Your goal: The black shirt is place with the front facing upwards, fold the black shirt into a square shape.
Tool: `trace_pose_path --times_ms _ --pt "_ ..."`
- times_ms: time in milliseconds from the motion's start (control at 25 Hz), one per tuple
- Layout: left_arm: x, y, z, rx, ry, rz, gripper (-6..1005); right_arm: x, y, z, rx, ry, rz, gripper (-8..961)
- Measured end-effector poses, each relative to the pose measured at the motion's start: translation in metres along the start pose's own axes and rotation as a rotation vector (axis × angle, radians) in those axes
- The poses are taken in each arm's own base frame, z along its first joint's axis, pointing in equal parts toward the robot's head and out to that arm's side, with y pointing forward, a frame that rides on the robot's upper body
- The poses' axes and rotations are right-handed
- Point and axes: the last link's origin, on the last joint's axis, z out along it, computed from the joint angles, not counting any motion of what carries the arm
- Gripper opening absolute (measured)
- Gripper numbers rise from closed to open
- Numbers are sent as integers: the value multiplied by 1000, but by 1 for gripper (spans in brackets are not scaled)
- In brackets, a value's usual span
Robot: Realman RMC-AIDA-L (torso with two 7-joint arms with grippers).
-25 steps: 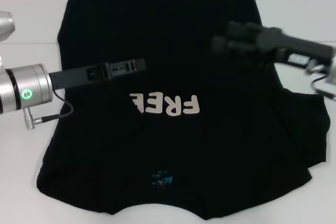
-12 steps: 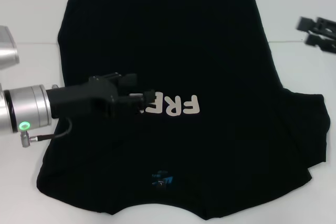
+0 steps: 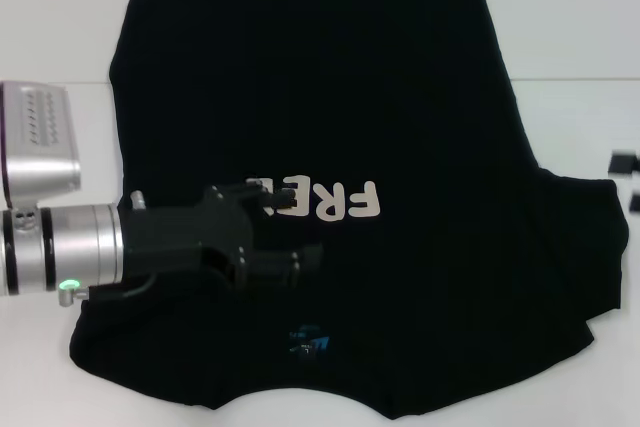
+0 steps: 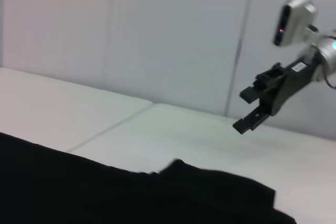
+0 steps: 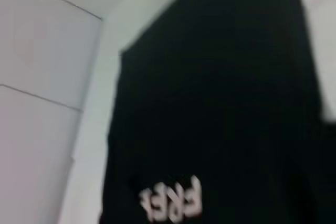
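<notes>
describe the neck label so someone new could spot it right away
Start at the black shirt spread across the white table, then the white "FREE" lettering. The neck label lies nearer the robot than that, by the collar-side edge: small and blue, the only coloured spot.

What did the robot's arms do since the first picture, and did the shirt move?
The left gripper slid down the black shirt toward the collar end and now covers part of the end of the white lettering. The right gripper pulled away to the right, off the shirt, fingers open. Neither one took hold of anything. The shirt stayed flat, same shape.
</notes>
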Motion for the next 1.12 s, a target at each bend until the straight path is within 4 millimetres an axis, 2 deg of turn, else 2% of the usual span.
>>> trace_pose_path --times_ms 400,600,800,1120 --pt "-7 11 5 -44 -16 103 860 21 -27 -23 133 97 136 916" --pt "-9 16 9 -61 -20 136 861 26 -32 -23 148 108 151 915" --pt "-10 17 10 -64 -17 139 861 29 -32 -12 157 121 144 915" --pt "-9 17 11 -61 -12 133 861 30 -31 24 233 181 80 915"
